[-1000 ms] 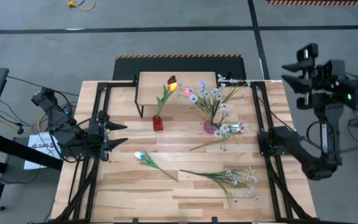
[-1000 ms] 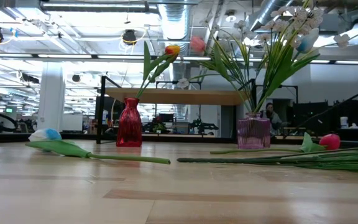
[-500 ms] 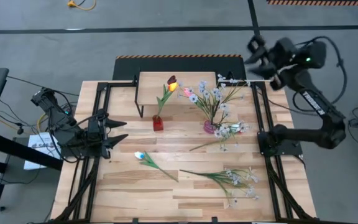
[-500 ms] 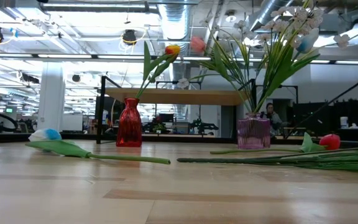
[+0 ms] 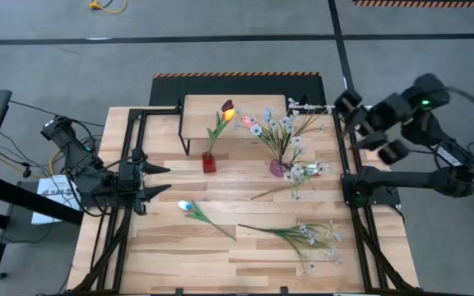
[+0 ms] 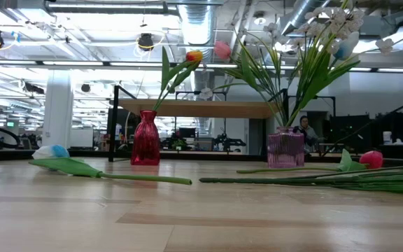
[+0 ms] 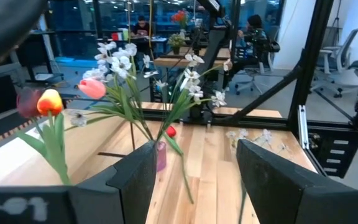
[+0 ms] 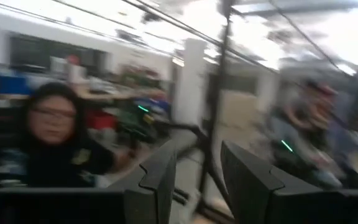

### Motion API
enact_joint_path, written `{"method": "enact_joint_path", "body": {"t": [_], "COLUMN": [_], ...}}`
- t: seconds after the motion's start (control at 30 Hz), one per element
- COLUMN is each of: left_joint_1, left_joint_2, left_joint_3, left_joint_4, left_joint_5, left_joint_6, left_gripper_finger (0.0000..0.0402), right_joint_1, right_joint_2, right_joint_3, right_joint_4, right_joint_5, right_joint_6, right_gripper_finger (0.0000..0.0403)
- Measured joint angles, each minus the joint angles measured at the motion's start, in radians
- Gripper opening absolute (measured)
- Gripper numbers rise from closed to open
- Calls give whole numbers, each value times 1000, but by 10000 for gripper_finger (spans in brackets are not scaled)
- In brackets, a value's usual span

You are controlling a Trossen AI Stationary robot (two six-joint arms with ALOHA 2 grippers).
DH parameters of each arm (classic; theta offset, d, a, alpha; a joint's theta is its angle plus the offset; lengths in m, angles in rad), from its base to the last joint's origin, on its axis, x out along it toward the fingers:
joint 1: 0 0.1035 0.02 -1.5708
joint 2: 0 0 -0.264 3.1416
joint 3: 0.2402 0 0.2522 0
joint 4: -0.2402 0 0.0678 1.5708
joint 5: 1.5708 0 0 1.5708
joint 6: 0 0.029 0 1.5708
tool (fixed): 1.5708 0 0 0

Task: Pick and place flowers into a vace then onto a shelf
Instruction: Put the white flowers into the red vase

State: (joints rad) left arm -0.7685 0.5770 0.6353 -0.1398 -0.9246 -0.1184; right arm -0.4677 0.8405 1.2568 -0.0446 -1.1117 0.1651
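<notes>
A red vase (image 5: 209, 162) with orange and dark red tulips (image 5: 227, 109) stands on the table in front of the shelf (image 5: 220, 107). To its right, a pink vase (image 5: 278, 168) holds white blossom sprays and a pink tulip. Loose flowers lie flat on the table: a white-and-blue tulip (image 5: 189, 207), white sprays (image 5: 307, 236) and a stem with a red head (image 6: 371, 159). My left gripper (image 5: 164, 179) hangs open at the table's left side, pointing level toward the vases. My right gripper (image 5: 354, 119) is open and raised above the table's right rail, holding nothing.
Black metal frame rails (image 5: 348, 164) run along both sides of the table. The shelf's thin dark legs (image 6: 112, 122) stand behind the red vase. A person (image 8: 48, 137) shows in the room beyond the table, in the right wrist view.
My right arm has swung round from beyond the table's far right corner toward the right rail. It stayed near that corner, and its gripper turned and rolled as it went. The flowers and vases have stayed in place.
</notes>
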Motion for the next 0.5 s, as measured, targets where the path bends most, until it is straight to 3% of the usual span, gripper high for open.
{"method": "enact_joint_path", "body": {"t": [0.13,0.3,0.5], "left_joint_1": [0,0,0], "left_joint_2": [6,6,6], "left_joint_3": [0,0,0], "left_joint_4": [0,2,2], "left_joint_5": [0,0,-1], "left_joint_6": [-2,-4,-4], "left_gripper_finger": [212,212,212], "right_joint_1": [208,481,725], "right_joint_2": [-16,26,168], "right_joint_3": [-4,-77,-139], "right_joint_4": [-322,-230,-224], "right_joint_5": [234,365,529], "right_joint_6": [-284,-302,-327], "right_gripper_finger": [118,118,118]}}
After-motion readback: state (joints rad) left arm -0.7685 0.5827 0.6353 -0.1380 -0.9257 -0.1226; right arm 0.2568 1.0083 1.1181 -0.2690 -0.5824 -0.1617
